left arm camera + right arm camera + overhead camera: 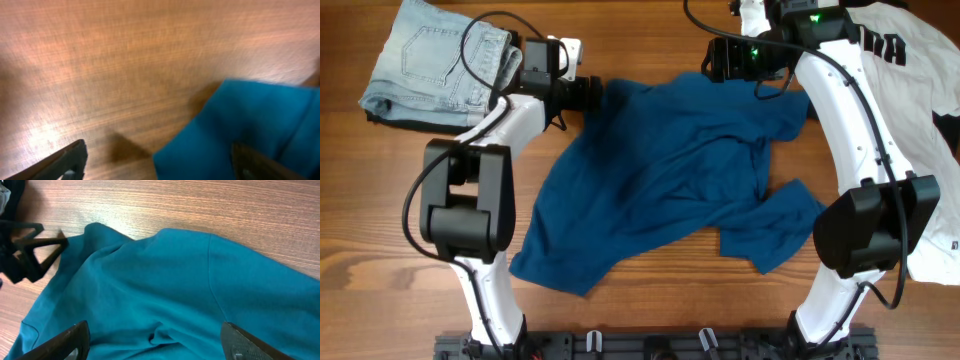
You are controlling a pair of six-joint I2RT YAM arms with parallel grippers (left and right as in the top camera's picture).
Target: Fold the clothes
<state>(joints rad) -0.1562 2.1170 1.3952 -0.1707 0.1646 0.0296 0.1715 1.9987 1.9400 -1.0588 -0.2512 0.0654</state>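
Observation:
The dark-blue shirt (670, 180) lies crumpled and spread across the middle of the table. My left gripper (594, 92) is open at the shirt's far left corner. In the left wrist view that corner (245, 125) lies between the wide jaws (160, 167), not pinched. My right gripper (712, 60) is open over the shirt's far edge. In the right wrist view its jaws (155, 345) hover above wrinkled blue cloth (165, 280). The white shirt with black lettering (910, 60) lies at the far right. A black piece (395, 120) peeks out under the jeans.
Folded light-blue jeans (435, 55) lie at the far left corner. The left gripper's fingers (27, 247) show in the right wrist view by the shirt's corner. Bare wooden table (650, 300) shows in front of the shirt.

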